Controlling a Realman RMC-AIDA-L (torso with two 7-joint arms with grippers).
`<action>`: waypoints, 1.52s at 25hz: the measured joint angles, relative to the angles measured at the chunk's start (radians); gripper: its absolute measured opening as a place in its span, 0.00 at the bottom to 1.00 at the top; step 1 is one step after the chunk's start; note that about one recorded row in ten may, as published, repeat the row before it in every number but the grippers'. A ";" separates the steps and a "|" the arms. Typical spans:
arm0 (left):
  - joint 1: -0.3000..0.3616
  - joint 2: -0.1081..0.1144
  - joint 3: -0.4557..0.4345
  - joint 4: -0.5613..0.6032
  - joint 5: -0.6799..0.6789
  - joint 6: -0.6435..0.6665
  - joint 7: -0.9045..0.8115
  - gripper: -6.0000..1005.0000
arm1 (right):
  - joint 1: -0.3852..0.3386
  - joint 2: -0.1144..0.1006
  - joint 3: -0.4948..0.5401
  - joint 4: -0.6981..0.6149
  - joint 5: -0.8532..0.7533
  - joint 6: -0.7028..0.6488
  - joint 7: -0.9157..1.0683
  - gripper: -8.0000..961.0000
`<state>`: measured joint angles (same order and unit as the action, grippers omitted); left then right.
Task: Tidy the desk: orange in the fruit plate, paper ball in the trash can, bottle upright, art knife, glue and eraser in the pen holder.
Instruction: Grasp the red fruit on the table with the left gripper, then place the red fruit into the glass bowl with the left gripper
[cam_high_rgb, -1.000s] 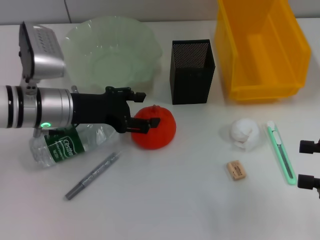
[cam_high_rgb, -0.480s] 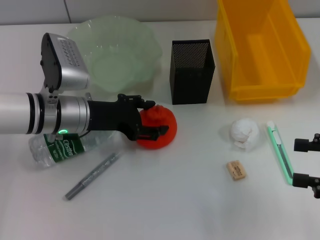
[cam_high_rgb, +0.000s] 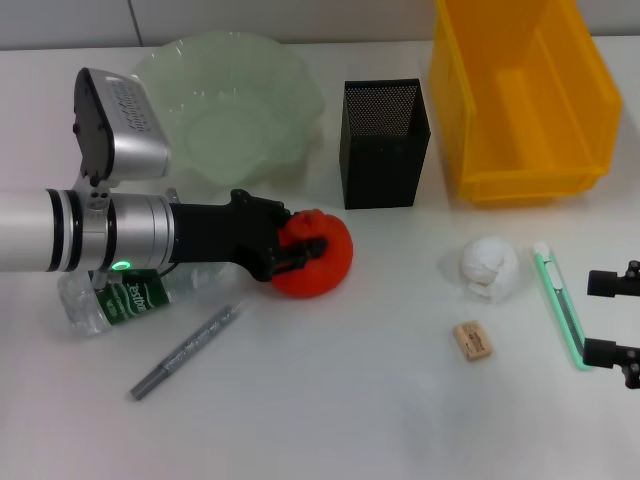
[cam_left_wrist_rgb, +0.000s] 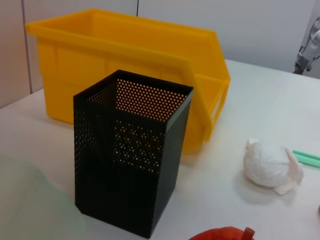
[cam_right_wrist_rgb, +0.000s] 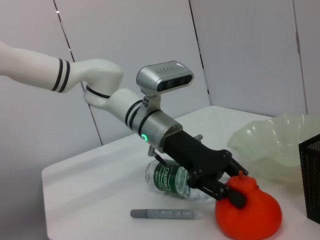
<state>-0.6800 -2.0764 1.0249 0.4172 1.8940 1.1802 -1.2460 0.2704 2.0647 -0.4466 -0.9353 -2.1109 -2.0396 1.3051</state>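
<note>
On the white table (cam_high_rgb: 330, 400), backed by pale wall panels, the left claw (cam_high_rgb: 300, 250) is closing its fingers around the orange (cam_high_rgb: 322, 262), which is sitting near the fruit plate (cam_high_rgb: 228, 110). Right claw (cam_high_rgb: 612, 318) is idling wide at the table's edge.

The orange (cam_high_rgb: 315, 257) sits on the white desk, left of centre, just near of the pale green fruit plate (cam_high_rgb: 232, 105). A clear bottle (cam_high_rgb: 125, 295) with a green label lies on its side at far left. The grey glue stick (cam_high_rgb: 185, 351) lies nearer. The black mesh pen holder (cam_high_rgb: 384, 143) stands upright centre-far, left of the yellow trash can (cam_high_rgb: 523, 95). The paper ball (cam_high_rgb: 489, 266), eraser (cam_high_rgb: 472, 341) and green art knife (cam_high_rgb: 561, 303) lie right.
</note>
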 joint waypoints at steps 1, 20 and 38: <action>0.000 0.000 0.000 0.000 0.000 0.000 0.000 0.54 | 0.001 0.000 0.000 0.001 0.000 0.003 0.000 0.81; 0.155 0.016 -0.288 0.426 -0.140 0.328 -0.287 0.16 | 0.015 0.002 -0.008 0.021 0.001 0.016 -0.004 0.81; 0.037 0.007 -0.039 0.272 -0.143 -0.312 -0.259 0.22 | 0.043 0.008 -0.009 0.027 -0.003 0.026 -0.005 0.81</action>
<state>-0.6426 -2.0693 0.9857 0.6895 1.7510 0.8680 -1.5052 0.3131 2.0731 -0.4556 -0.9078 -2.1144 -2.0131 1.2996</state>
